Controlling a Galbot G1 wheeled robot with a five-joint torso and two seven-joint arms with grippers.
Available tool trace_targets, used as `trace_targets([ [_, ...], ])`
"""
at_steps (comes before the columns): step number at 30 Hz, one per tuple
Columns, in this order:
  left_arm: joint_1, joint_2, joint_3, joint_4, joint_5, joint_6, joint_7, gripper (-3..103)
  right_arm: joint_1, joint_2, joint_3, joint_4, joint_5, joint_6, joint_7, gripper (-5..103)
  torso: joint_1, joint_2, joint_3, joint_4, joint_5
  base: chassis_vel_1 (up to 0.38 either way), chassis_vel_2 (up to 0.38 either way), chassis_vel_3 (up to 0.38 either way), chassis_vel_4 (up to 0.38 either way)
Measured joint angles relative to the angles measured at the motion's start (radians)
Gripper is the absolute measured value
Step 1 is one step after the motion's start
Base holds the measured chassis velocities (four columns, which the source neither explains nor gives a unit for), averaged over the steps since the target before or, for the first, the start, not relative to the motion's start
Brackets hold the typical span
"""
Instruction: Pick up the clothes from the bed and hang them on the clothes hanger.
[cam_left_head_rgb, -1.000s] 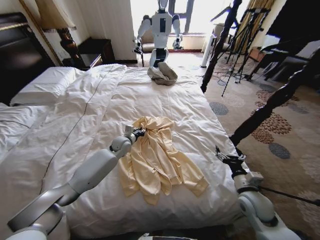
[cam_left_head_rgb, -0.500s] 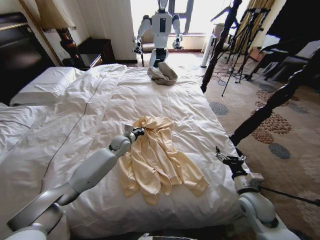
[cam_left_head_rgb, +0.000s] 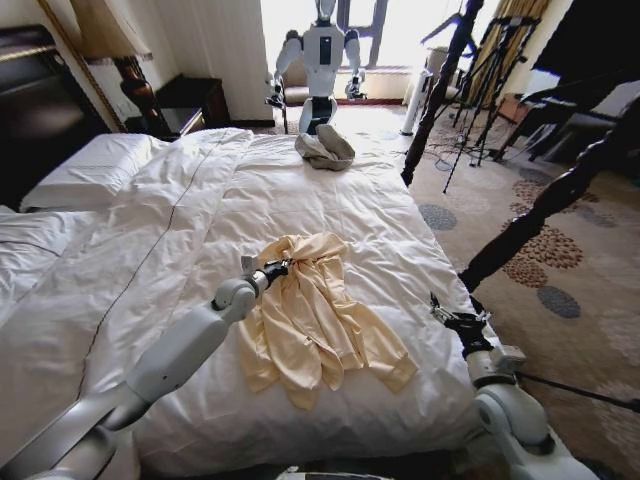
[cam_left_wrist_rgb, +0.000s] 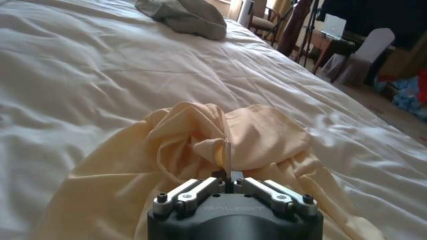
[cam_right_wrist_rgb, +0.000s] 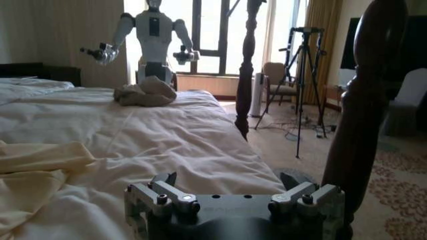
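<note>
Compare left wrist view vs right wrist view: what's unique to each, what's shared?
Left wrist alone: left gripper shut on the bunched hood end of the pale yellow top. Right wrist alone: right gripper open and empty at the bed's edge, a dark bedpost, a white humanoid robot by the window, a tripod. Both: white duvet, the yellow top, the grey-beige cloth bundle.

Silver-grey arms, dark screw-studded wrists
</note>
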Motion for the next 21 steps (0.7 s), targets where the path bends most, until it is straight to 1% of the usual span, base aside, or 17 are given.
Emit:
trace_targets([
  [6,0.006,0.010,0.000,0.002,0.030,-0.012,0.023,1,0.001,0.001,0.000,0.000,0.000,-0.001,0.000,100,0.000,0.000,0.000,0.0000,0.0000,0.000,0.000,0.000,0.000],
  [9,0.007,0.021,0.006,0.008,0.080,-0.035,0.062,1,0.000,0.004,0.000,0.000,0.000,-0.001,0.000,100,0.000,0.000,0.000,0.0001,0.0000,0.000,0.000,0.000,0.000],
  [10,0.008,0.023,0.009,0.010,0.098,-0.041,0.069,1,0.000,0.004,0.001,0.000,0.000,-0.001,0.000,100,0.000,0.000,0.000,0.0000,-0.0001,0.000,0.000,0.000,0.000],
  [11,0.008,0.023,0.009,0.010,0.098,-0.041,0.069,1,0.000,0.004,0.001,0.000,0.000,-0.001,0.000,100,0.000,0.000,0.000,0.0000,-0.0001,0.000,0.000,0.000,0.000],
  [12,0.008,0.025,0.017,0.015,0.130,-0.053,0.080,1,-0.001,0.006,0.001,0.000,0.000,-0.001,0.000,100,0.000,0.000,0.000,0.0000,0.0000,0.000,0.000,0.000,0.000],
  [15,0.009,0.025,0.026,0.026,0.170,-0.072,0.098,1,-0.004,0.009,0.002,0.000,-0.002,0.000,0.001,100,0.000,0.000,0.000,0.0000,-0.0001,0.000,0.000,0.000,0.000],
  [21,0.011,0.026,0.030,0.031,0.200,-0.092,0.105,1,-0.009,0.009,0.005,0.002,-0.002,0.000,0.001,100,0.000,0.000,0.000,0.0000,0.0000,0.000,0.000,0.000,0.000],
])
